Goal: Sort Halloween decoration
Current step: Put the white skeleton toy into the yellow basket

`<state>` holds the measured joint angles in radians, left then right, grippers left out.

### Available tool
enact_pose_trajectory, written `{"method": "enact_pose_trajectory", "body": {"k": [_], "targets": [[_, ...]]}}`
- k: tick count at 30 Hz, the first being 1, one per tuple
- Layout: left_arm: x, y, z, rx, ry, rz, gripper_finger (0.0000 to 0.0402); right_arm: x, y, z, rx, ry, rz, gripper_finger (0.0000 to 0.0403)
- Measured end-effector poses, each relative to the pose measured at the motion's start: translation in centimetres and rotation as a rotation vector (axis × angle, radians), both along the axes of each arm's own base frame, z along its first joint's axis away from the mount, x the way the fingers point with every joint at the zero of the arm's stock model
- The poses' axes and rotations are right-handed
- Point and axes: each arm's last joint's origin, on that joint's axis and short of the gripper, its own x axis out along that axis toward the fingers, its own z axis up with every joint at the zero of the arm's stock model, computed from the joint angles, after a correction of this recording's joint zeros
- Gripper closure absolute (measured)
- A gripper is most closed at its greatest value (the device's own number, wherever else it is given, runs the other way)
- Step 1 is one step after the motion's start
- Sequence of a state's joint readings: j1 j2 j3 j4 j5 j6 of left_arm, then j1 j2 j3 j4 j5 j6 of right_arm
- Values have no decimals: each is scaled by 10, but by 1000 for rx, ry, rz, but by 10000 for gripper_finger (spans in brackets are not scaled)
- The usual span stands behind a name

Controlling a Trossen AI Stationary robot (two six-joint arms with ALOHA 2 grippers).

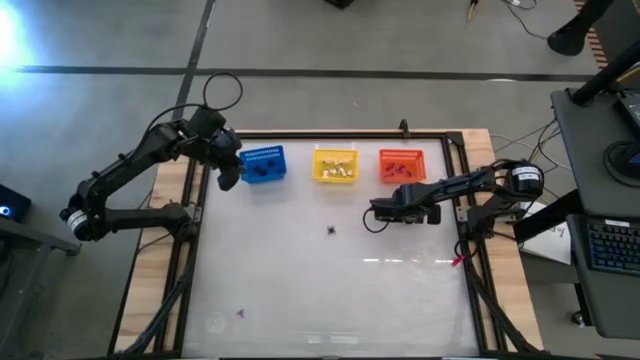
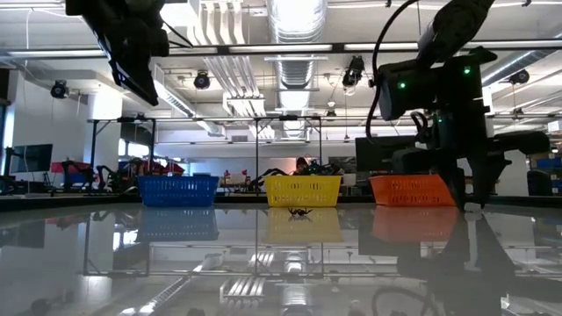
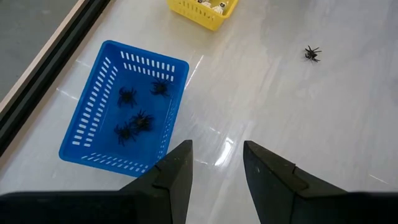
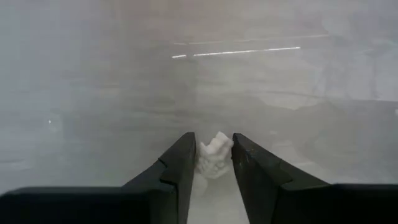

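Trinkets here look feather-light, stiff and easy to flick away, best pinched across the body. The right gripper (image 4: 213,163) has its fingers around a whitish piece (image 4: 214,155) low over the table (image 1: 300,290); a firm clamp cannot be confirmed. The left gripper (image 3: 216,168) hangs apart, empty, near the blue basket (image 3: 93,134), which holds four black spiders (image 3: 138,119). One spider (image 3: 311,54) lies loose on the table. Three baskets stand in a row.
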<state>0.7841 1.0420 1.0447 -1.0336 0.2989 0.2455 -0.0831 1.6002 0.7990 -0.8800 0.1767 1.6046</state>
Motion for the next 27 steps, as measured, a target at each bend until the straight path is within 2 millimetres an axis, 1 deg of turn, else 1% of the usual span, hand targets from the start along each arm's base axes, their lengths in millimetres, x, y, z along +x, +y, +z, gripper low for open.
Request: {"method": "enact_pose_trajectory", "body": {"k": [7, 8, 13, 18, 20, 22, 27], "targets": [[0, 0, 0, -5, -1, 7, 277, -1, 0, -3, 15, 4, 42, 379], [0, 0, 0, -6, -1, 9, 277, -1, 0, -3, 18, 5, 47, 384], [0, 0, 0, -8, -2, 11, 277, 1, 0, 3, 23, -18, 78, 388], [0, 0, 0, -8, -2, 12, 277, 5, -1, 21, 6, -67, 123, 389], [0, 0, 0, -8, -2, 12, 277, 10, -1, 30, -13, -119, 132, 391], [0, 0, 0, -8, -2, 12, 277, 9, -1, 38, -26, -145, 160, 392], [0, 0, 0, -7, -2, 13, 277, 8, -2, 49, -59, -177, 177, 392]]}}
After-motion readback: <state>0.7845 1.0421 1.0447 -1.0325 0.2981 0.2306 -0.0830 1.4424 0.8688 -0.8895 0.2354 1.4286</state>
